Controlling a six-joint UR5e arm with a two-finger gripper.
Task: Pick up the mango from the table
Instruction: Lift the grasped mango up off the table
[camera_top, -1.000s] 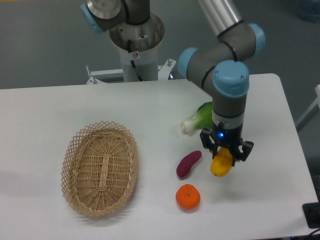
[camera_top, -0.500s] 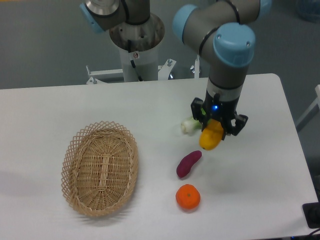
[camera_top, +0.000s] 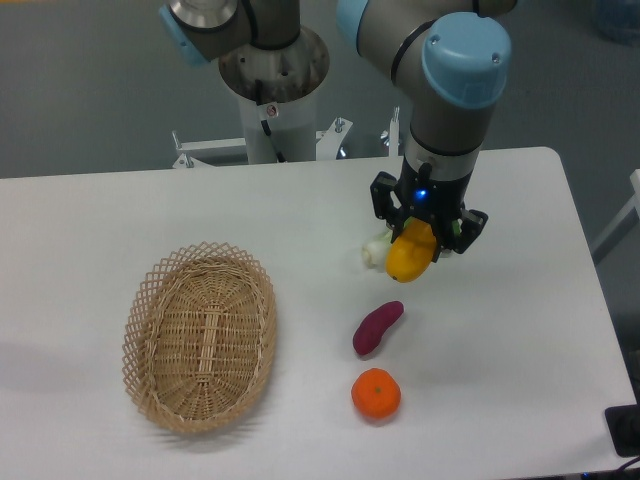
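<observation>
Hanging from the gripper (camera_top: 424, 232) over the right half of the table (camera_top: 90, 230), the mango (camera_top: 410, 256) is clear of the white surface, its yellow-orange body pinched between the two dark fingers, which are closed in against its sides. A blue light glows on the gripper body just above the fruit. The arm comes down from the far edge, its grey wrist and blue cap directly above the hold.

Behind the mango, mostly hidden by it, a pale green vegetable (camera_top: 375, 251) lies on the table, only its whitish end showing at the mango's left. Nearer the front edge, a purple sweet potato (camera_top: 377, 327) lies at a slant, apart from the mango. A round tangerine (camera_top: 376, 394) sits just in front of the sweet potato, close to the front edge. An oval wicker basket (camera_top: 200, 336) rests on the left half of the table, well apart from the fruit.
</observation>
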